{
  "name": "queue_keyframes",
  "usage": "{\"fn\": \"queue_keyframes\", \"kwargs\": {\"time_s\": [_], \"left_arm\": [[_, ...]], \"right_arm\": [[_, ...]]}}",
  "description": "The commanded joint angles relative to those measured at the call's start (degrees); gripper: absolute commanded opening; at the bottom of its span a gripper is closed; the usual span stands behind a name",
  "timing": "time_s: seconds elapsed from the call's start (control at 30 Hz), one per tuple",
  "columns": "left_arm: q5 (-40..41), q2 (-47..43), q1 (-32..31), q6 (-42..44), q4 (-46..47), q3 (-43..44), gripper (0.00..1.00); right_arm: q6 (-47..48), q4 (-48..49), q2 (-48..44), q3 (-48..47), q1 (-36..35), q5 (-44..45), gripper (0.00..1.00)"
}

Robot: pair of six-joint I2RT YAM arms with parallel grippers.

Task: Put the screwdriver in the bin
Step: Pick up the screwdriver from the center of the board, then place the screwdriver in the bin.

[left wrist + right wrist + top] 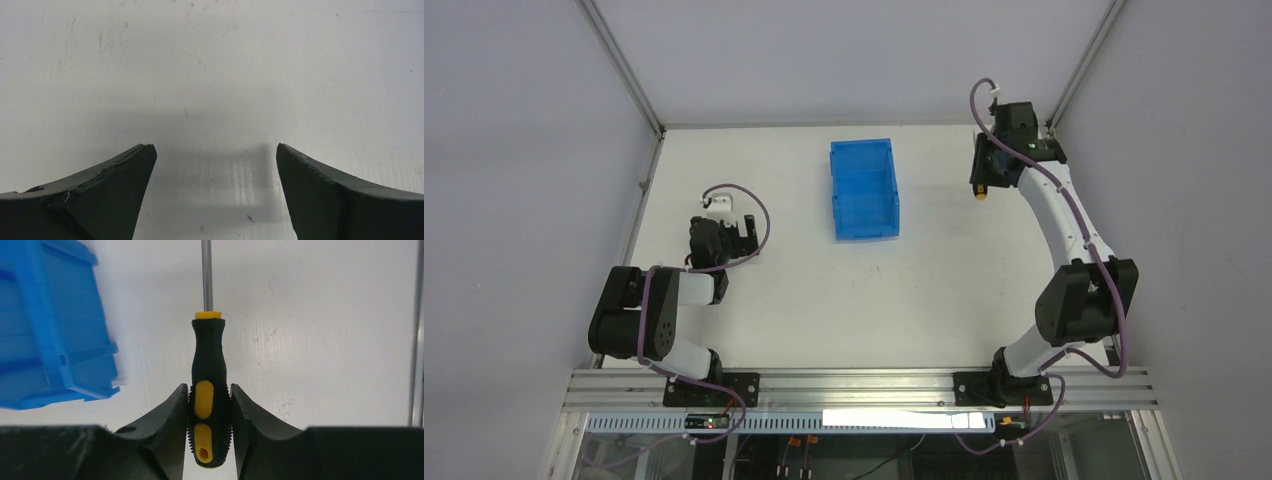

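Note:
The blue bin (864, 188) stands upright at the back middle of the table; part of it shows at the upper left of the right wrist view (47, 325). My right gripper (209, 390) is shut on the screwdriver (208, 390), both fingers pressed on its black and yellow handle, the grey shaft pointing away. In the top view the right gripper (986, 178) is at the back right, to the right of the bin, with the yellow handle end (980, 194) poking out below it. My left gripper (214, 150) is open and empty over bare table, at the left (724, 235).
White table top (944, 290) with grey walls and metal frame posts (1079, 60) at the back corners. A metal rail (414, 340) runs along the right edge of the right wrist view. The arm bases stand on the near rail (854, 385).

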State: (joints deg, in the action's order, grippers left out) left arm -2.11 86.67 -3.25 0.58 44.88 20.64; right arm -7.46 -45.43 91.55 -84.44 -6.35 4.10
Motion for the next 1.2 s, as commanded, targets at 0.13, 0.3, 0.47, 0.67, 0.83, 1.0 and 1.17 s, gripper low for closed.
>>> {"fn": "queue_keyframes", "kwargs": {"time_s": [0.13, 0.3, 0.47, 0.67, 0.83, 1.0, 1.17], "left_arm": [[-0.7, -0.4, 0.7, -0.4, 1.6, 1.1, 1.00], [-0.8, -0.4, 0.7, -0.4, 1.6, 1.1, 1.00], [-0.8, -0.4, 0.7, -0.5, 1.6, 1.1, 1.00], [-0.8, -0.4, 0.8, -0.4, 1.6, 1.1, 1.00], [-0.7, -0.4, 0.7, -0.4, 1.6, 1.1, 1.00], [-0.8, -0.4, 0.8, -0.4, 1.6, 1.1, 1.00], [-0.8, -0.4, 0.8, -0.4, 1.6, 1.1, 1.00]], "right_arm": [[-0.1, -11.2, -6.3, -16.3, 0.2, 0.7, 0.16], [-0.9, -15.0, -6.5, -22.8, 0.1, -0.2, 0.16], [-1.9, -15.8, -6.8, -24.2, -0.1, -1.5, 0.16], [-4.1, -14.5, -6.4, -22.4, -1.8, -3.6, 0.14], [-6.7, -11.6, -5.4, -20.1, -6.7, -3.6, 0.13], [-9.5, -8.8, -3.0, -19.8, -13.1, -1.8, 0.13], [-12.5, -5.4, 0.0, -20.5, -19.1, 0.4, 0.12]]}}
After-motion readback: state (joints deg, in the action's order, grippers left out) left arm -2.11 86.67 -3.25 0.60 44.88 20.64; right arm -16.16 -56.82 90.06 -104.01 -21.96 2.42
